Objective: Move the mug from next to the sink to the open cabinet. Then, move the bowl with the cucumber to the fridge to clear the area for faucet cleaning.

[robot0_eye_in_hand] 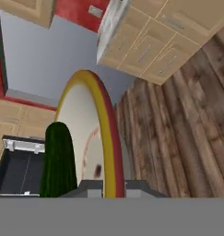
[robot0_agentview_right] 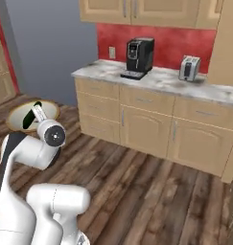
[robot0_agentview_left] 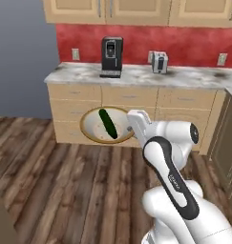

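Wide tan-rimmed bowl (robot0_agentview_left: 94, 127) carried over open wooden floor (robot0_agentview_left: 65, 190)
Gripper (robot0_eye_in_hand: 114, 186) clamps its rim; dark green cucumber (robot0_agentview_left: 107, 123) inside; cabinets beyond

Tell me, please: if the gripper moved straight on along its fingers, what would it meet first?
Apart from the tan-rimmed shallow bowl with the dark green cucumber it already grips, probably the wooden floor; depth is unclear.
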Robot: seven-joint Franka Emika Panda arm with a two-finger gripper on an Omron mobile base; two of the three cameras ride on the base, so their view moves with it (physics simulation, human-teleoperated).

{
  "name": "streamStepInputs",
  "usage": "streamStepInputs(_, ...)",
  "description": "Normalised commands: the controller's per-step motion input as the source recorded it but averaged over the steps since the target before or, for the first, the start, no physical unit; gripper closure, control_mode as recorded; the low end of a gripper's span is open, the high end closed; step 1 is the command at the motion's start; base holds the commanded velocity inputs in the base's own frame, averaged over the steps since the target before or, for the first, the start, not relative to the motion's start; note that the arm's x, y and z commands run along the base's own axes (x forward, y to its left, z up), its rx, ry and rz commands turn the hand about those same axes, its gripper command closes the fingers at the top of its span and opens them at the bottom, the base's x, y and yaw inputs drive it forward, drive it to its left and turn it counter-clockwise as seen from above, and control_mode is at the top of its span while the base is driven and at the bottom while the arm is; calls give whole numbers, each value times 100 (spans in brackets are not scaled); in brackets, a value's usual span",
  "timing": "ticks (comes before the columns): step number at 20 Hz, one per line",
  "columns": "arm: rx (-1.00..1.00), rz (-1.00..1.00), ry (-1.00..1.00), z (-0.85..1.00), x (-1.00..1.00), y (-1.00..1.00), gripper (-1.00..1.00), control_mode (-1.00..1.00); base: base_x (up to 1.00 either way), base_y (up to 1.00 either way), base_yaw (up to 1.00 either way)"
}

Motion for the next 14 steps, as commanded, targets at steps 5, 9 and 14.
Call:
streamStepInputs(5,0,0,0,0,0,0,100,100,13,0,90)
streamStepInputs(9,0,0,0,0,0,0,100,100,46,-1,76)
streamStepInputs(14,0,0,0,0,0,0,100,100,87,-47,7)
